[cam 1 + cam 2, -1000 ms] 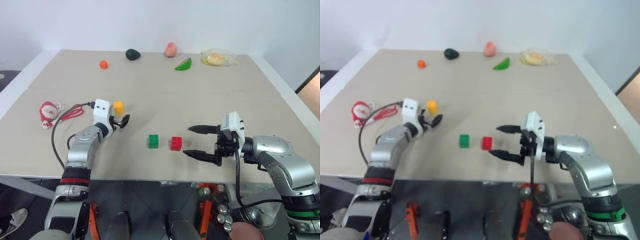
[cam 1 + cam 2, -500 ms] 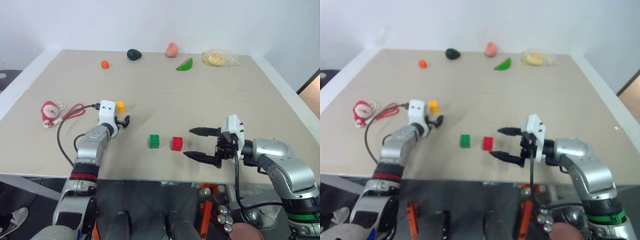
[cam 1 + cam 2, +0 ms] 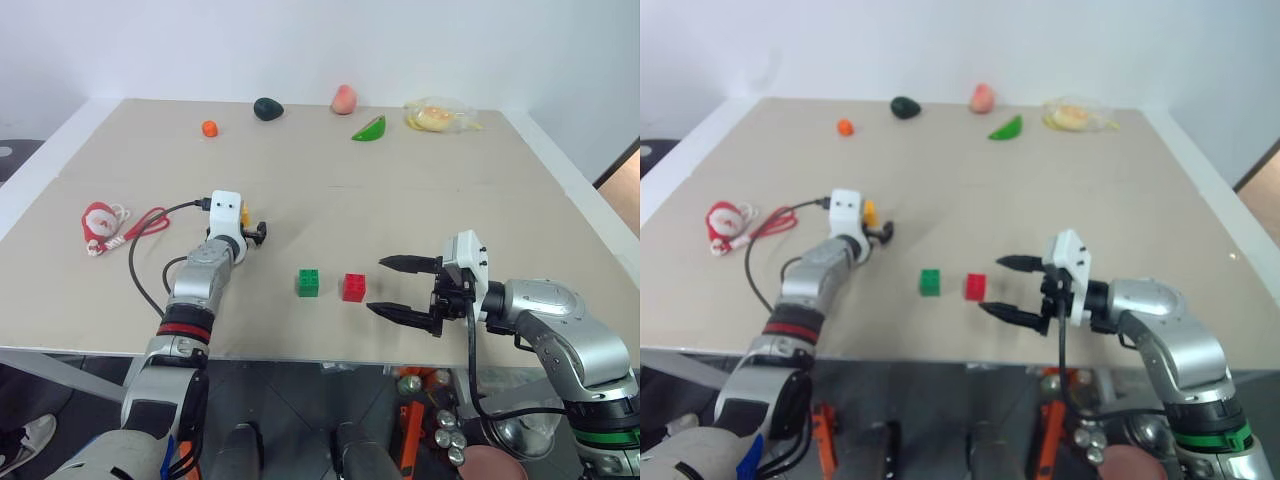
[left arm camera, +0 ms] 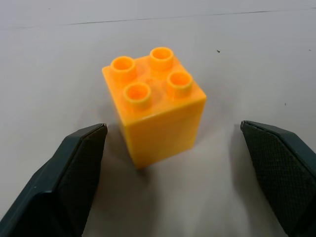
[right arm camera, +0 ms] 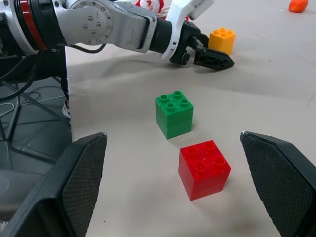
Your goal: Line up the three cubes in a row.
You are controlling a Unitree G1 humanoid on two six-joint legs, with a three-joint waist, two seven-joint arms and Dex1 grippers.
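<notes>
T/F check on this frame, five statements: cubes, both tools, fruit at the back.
1. The left tool is open, with the yellow cube between its fingers, not yet gripped. True.
2. The green cube is stacked on the red cube. False: they sit side by side on the table, apart.
3. The right tool holds the red cube. False: it is open and empty, beside the red cube.
4. The small orange fruit lies near the table's far edge. True.
5. All three cubes already form a row. False: the yellow cube sits apart, farther back.

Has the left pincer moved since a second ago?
Yes. The left pincer has advanced up to the yellow cube, which hasn't shifted relative to the green cube; its jaws now flank it, open.
</notes>
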